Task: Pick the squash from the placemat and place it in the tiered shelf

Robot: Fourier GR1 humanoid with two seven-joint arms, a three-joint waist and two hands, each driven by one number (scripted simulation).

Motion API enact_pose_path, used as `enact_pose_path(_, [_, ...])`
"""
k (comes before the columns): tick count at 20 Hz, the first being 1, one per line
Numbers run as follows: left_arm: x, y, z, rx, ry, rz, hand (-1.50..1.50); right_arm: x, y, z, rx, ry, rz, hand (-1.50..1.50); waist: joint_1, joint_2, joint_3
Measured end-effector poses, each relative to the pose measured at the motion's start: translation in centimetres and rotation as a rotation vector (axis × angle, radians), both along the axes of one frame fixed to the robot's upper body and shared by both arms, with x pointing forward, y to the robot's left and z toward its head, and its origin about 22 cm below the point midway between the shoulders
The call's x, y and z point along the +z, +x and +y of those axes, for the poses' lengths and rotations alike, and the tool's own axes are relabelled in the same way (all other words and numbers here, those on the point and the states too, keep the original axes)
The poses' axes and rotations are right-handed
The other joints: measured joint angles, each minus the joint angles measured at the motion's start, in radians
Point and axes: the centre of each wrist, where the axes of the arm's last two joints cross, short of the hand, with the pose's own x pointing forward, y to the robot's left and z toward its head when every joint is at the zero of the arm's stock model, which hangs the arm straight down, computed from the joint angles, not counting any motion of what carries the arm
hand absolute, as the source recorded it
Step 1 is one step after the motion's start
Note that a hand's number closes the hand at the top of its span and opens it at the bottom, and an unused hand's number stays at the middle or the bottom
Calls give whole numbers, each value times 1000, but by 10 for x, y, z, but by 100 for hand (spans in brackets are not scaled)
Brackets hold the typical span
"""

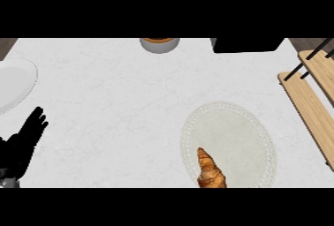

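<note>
Counter point(117, 97) carries placemat point(241, 132), plate point(13, 84), pot point(160, 45) and shelf point(312, 99).

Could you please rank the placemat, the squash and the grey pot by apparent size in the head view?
1. The placemat, largest.
2 and 3. The squash, then the grey pot, but unsure: both are cut off at the view's edges, and the pot is farther away.

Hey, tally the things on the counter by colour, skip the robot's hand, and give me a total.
White or off-white: 2, the plate and the placemat
Orange-brown: 1, the squash
Grey: 1, the container with an orange top
Black: 1, the box
Light wood: 1, the tiered shelf
Total: 6
</note>
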Motion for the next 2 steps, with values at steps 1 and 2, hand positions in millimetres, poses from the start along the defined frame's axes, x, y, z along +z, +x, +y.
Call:
enact_pose_path(1, [0,-1,0,5,-3,4,0,2,-3,1,8,2,15,-150,-4,-3,0])
enact_pose_path(2, [0,-2,2,14,0,10,0,4,-7,1,13,6,27,-150,-12,-7,-1])
